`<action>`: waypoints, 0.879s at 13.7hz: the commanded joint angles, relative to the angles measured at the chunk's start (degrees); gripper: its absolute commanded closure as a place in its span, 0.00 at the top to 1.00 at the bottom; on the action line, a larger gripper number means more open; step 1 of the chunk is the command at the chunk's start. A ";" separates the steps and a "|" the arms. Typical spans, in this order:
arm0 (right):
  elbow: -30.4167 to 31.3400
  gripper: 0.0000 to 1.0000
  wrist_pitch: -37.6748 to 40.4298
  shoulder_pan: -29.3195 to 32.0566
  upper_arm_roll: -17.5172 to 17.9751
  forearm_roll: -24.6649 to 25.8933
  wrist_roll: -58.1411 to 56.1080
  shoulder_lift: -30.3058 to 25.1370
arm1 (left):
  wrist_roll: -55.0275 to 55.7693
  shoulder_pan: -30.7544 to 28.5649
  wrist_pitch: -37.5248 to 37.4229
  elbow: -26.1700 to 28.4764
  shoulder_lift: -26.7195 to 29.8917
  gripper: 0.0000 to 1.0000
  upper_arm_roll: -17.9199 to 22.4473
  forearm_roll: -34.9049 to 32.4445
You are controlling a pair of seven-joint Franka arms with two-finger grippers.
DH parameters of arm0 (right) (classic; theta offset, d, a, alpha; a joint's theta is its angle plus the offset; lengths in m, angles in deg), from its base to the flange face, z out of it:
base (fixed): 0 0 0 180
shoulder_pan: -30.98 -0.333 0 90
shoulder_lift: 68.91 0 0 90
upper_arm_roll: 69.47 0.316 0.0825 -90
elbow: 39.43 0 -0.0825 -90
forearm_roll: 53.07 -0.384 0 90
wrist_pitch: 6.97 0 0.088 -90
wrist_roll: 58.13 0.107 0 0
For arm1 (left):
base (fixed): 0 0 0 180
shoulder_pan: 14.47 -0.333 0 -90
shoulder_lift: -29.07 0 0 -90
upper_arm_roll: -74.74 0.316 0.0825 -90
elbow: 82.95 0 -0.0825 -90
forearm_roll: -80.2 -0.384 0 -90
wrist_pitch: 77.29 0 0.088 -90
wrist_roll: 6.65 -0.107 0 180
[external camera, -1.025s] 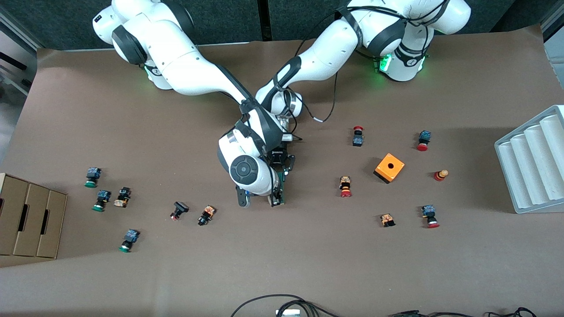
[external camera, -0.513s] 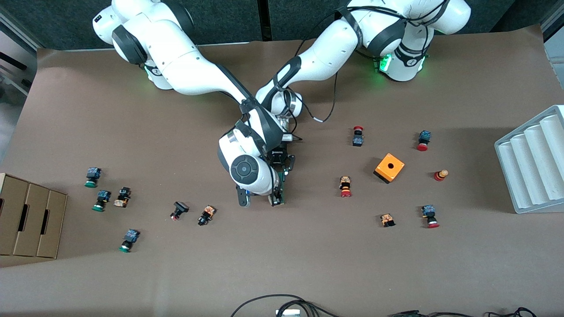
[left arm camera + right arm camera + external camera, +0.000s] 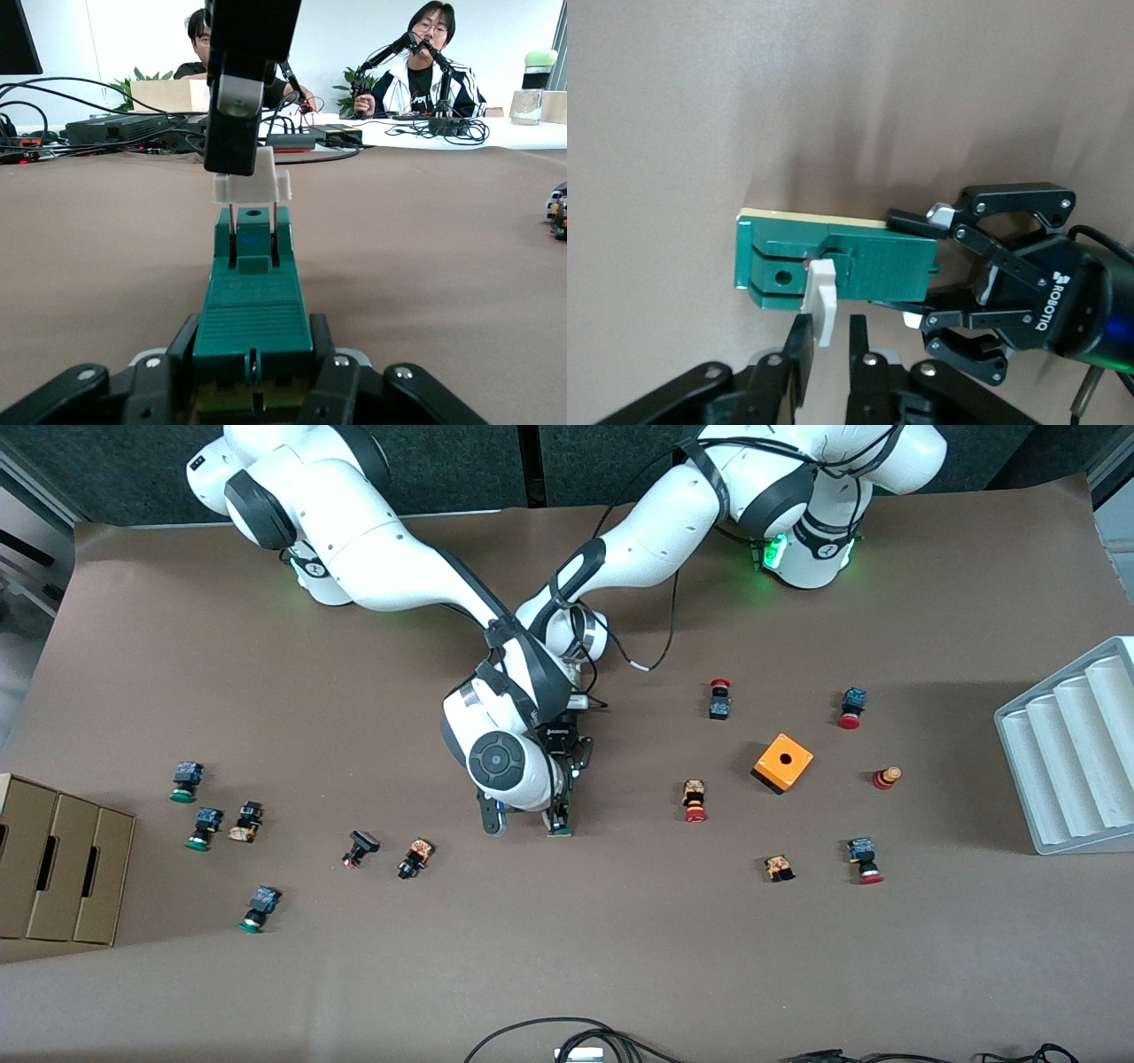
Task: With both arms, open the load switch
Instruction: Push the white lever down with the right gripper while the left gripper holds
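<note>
So the load switch (image 3: pixel 837 265) is held up off the worktop (image 3: pixel 620 939) around the middle, between both arms. Left end effector (image 3: pixel 943 266) is clamped on one end of the green body, and the right end effector (image 3: pixel 237 164) is part open at the white sliding piece (image 3: pixel 252 187), which sticks out on two thin pins.

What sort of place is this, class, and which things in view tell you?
Probably a robotics lab: two robot arms work a green load switch on a paper-covered table, while people sit at a cable-strewn desk nearby.
</note>
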 commanded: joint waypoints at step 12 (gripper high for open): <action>5.85 0.23 0.35 -1.02 -0.51 1.27 -2.25 -3.62 | 0.24 0.48 0.09 -2.04 -2.77 0.53 -0.13 -0.67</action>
